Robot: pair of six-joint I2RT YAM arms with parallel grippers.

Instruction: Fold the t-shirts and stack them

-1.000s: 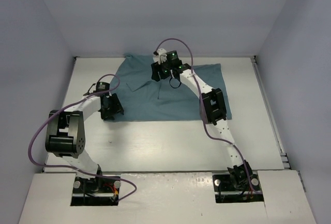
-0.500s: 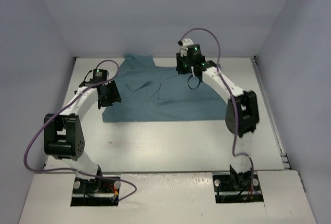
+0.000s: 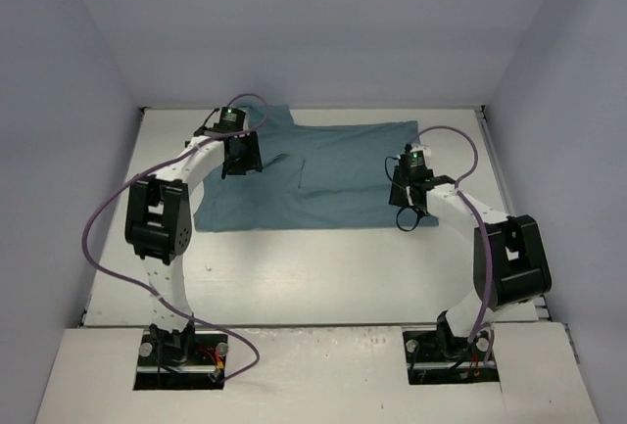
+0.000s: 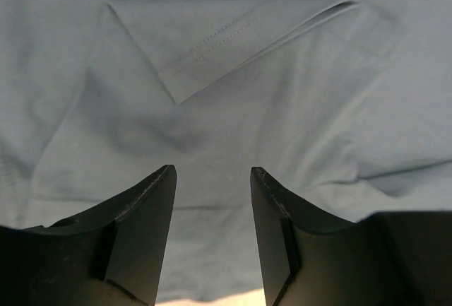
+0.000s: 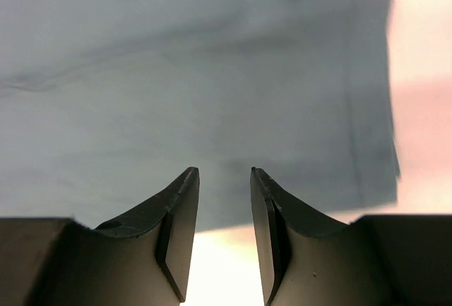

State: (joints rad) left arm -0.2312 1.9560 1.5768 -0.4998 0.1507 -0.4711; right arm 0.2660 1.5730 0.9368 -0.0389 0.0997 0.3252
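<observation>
A white flat table (image 3: pixel 294 267) fills the floor of a pale-walled enclosure. On its far half, across the upper middle of the top view, lies the plain teal short-sleeved cloth t-shirt (image 3: pixel 323 184). It is spread out flat as a wide patch, and one corner reaches toward the back edge at the upper left.

Two white-and-black jointed arms rise from the bottom of that view, each trailed by a purple cable (image 3: pixel 98 238). The left arm (image 3: pixel 162 218) bends up to the shirt's upper left corner. The right arm (image 3: pixel 505 258) bends in to the shirt's right edge.

The left gripper (image 3: pixel 241 158) hangs over the cloth at that upper left corner. Its wrist camera shows the left gripper (image 4: pixel 212 179) with dark fingers (image 4: pixel 152 207) set moderately apart. Nothing is clasped between them, and whether they touch the fabric cannot be told.

The right gripper (image 3: pixel 404 194) sits over the shirt's right end. Its wrist camera shows the right gripper (image 5: pixel 222 179) parted by a narrower gap, and it too holds nothing.

Only the left wrist view shows a folded sleeve with a stitched hem (image 4: pixel 233 37), lying slantwise in the upper part of that frame over smooth cloth. Only the right wrist view shows the shirt's straight side edge (image 5: pixel 390 108) running down the right of the frame, with bare table beyond it and below.
</observation>
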